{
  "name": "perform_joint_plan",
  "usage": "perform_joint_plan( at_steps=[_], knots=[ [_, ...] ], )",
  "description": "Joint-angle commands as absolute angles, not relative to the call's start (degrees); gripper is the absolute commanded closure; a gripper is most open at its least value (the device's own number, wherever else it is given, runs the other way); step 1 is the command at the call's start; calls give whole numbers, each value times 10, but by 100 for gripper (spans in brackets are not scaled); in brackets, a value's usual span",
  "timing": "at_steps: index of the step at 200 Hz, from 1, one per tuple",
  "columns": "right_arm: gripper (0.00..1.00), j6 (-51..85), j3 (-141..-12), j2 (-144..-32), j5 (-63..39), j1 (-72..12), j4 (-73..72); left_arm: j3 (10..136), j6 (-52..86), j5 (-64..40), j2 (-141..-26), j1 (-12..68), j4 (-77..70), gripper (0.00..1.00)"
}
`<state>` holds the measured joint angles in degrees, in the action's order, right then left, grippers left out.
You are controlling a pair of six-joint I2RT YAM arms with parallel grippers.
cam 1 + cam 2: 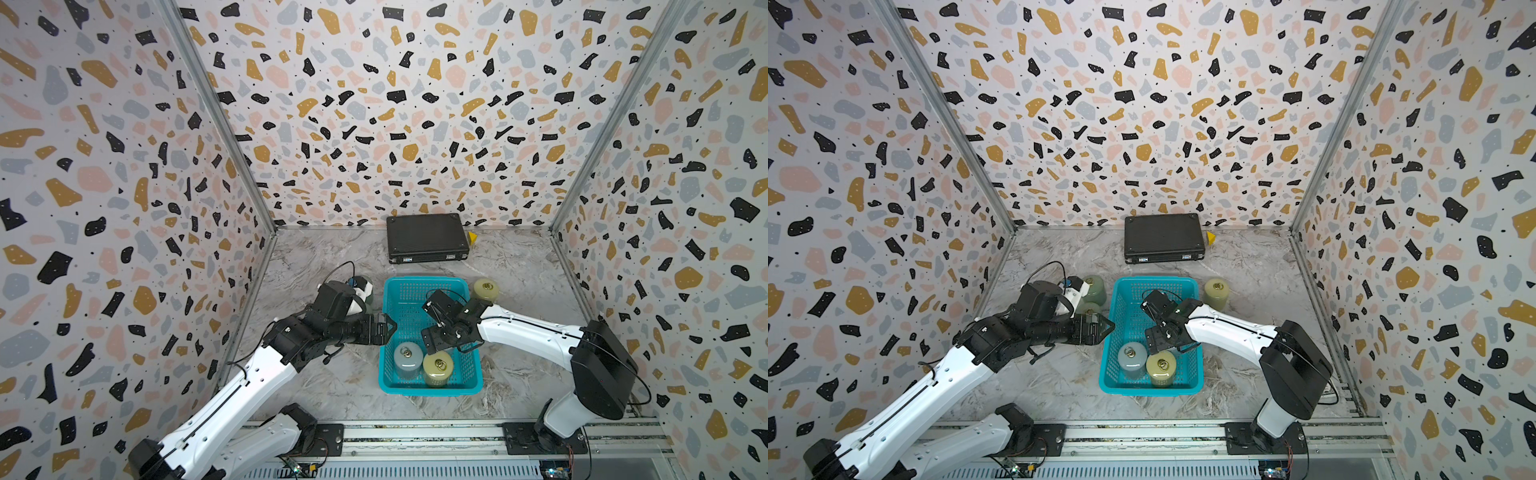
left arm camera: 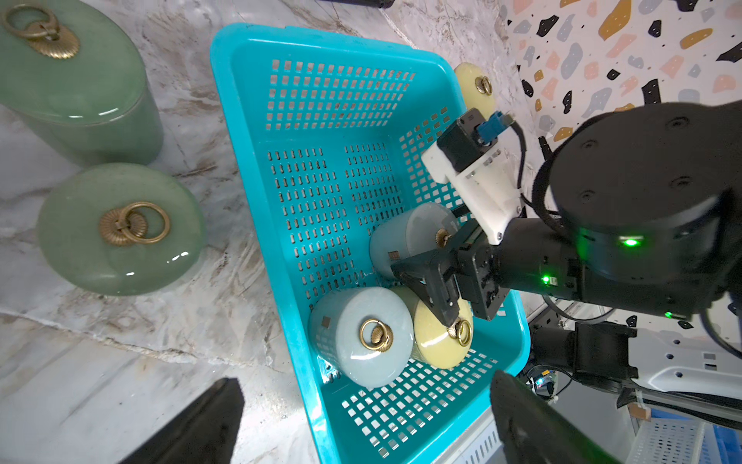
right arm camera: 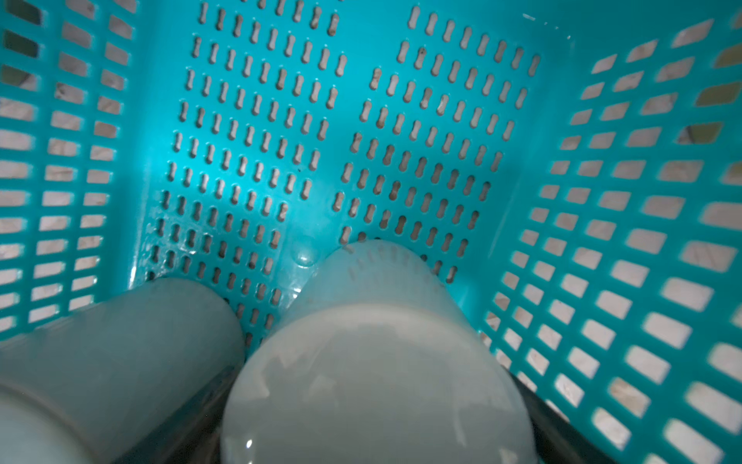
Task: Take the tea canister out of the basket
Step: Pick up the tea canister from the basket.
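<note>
White-shelled arms [image 1: 232, 399] with black joints, thin black cables, and green indicator lights [image 2: 630, 242].

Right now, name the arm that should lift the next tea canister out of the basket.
Right. The right gripper is down inside the basket, jaws open either side of a pale grey-blue canister. The left gripper hangs open up at the rim, no canister between its jaws.
</note>
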<state>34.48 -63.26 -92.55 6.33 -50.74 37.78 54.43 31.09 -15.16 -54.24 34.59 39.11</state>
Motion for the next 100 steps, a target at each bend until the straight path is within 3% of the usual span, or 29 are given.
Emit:
perform_joint_plan(
  at_steps=[1, 100],
  knots=[
    [5, 350, -635, -938, 77, -505, 420, 534, 304, -163, -529, 350, 364, 0],
    [7, 345, -642, -965, 78, -505, 428, 531, 300, -192, -517, 354, 350, 0]
  ],
)
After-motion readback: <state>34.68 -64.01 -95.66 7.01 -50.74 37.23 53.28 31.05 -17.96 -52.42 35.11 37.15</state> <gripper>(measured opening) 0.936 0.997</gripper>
